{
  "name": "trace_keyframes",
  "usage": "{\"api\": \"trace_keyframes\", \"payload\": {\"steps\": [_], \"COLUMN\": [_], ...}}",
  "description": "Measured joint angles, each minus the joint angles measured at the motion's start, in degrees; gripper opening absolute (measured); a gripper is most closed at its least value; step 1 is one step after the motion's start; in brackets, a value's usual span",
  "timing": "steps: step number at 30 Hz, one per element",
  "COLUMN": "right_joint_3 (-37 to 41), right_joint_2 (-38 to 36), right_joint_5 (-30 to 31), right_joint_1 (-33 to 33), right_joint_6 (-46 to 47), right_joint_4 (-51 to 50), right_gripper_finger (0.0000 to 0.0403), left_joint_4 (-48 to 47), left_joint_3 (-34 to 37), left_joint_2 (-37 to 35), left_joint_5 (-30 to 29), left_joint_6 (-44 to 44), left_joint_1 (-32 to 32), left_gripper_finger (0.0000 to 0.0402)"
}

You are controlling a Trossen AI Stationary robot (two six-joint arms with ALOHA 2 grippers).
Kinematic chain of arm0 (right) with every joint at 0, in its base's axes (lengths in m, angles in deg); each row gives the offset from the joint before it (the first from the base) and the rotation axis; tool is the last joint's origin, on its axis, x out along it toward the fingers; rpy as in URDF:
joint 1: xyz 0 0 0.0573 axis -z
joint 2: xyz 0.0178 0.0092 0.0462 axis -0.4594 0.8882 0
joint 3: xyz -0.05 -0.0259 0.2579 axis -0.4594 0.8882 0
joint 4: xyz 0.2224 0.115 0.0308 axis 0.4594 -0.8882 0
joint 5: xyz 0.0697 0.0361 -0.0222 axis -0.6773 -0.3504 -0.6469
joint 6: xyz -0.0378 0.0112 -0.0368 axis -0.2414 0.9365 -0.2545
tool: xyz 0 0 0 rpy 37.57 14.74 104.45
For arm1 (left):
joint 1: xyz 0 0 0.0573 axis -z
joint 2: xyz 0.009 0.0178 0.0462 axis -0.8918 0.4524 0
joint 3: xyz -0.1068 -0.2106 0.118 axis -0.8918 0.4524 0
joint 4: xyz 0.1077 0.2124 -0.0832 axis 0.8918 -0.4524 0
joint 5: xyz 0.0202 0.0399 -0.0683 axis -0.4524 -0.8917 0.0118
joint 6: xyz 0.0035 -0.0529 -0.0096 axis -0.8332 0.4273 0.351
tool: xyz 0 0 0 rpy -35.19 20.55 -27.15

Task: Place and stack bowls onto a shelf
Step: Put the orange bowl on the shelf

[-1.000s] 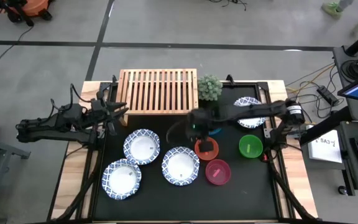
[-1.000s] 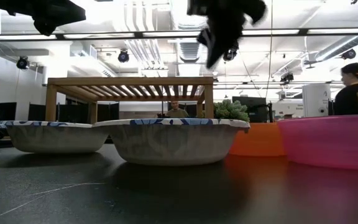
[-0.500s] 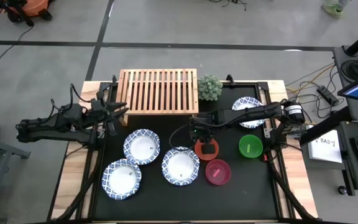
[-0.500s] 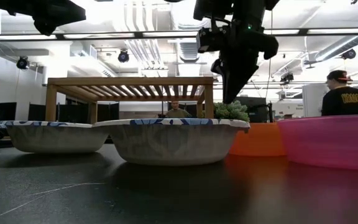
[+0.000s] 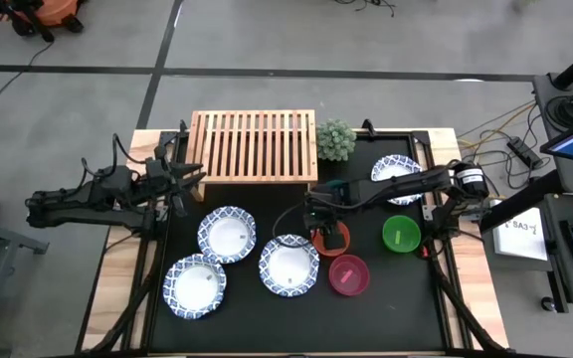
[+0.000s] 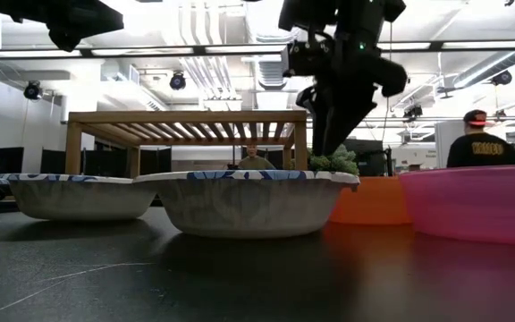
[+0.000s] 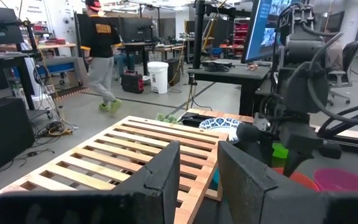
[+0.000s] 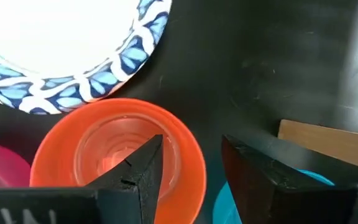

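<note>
Since one second earlier, the right hand point(image 5: 328, 232) has been drawn back from beside the potted plant point(image 5: 335, 140) and lowered over the red bowl point(image 5: 330, 239); the bowls and the left arm have not shifted. In the right wrist view, the right hand point(image 8: 188, 158) is seen with its fingers point(image 8: 143, 163) spread, one over the red bowl point(image 8: 120, 155) interior and the other outside its rim; whether the rim is touched cannot be told. Nothing is held. The red bowl appears orange-red, translucent and upright, with concentric rings at its base. It stands on the dark counter point(image 5: 237, 298), in front of the right end of the shelf point(image 5: 253, 145). A patterned bowl point(image 5: 288, 265) lies just beside the red bowl on its left, the magenta bowl point(image 5: 347, 274) just in front, and the green bowl point(image 5: 401, 235) to its right. A blue bowl point(image 8: 229, 205) edge is seen close by in the right wrist view. Two more patterned bowls point(image 5: 227, 234) point(image 5: 195, 285) lie further left, and a fourth point(image 5: 398, 179) lies right of the shelf. The shelf top carries nothing. The left hand point(image 5: 189, 179) is held at the shelf's left front corner, fingers point(image 7: 160, 168) slightly apart and empty.
</note>
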Motion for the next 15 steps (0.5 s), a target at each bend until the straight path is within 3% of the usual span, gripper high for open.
{"api": "trace_keyframes", "payload": {"steps": [15], "right_joint_3": [8.5], "right_joint_2": [0.0], "right_joint_5": [0.0], "right_joint_1": [0.0], "right_joint_6": [-1.9], "right_joint_4": [10.9], "right_gripper_finger": [0.014], "left_joint_4": [-0.2], "left_joint_3": [0.0], "left_joint_2": [0.0], "left_joint_5": [0.0], "left_joint_6": [0.0], "left_joint_1": [0.0], "left_gripper_finger": [0.0091]}}
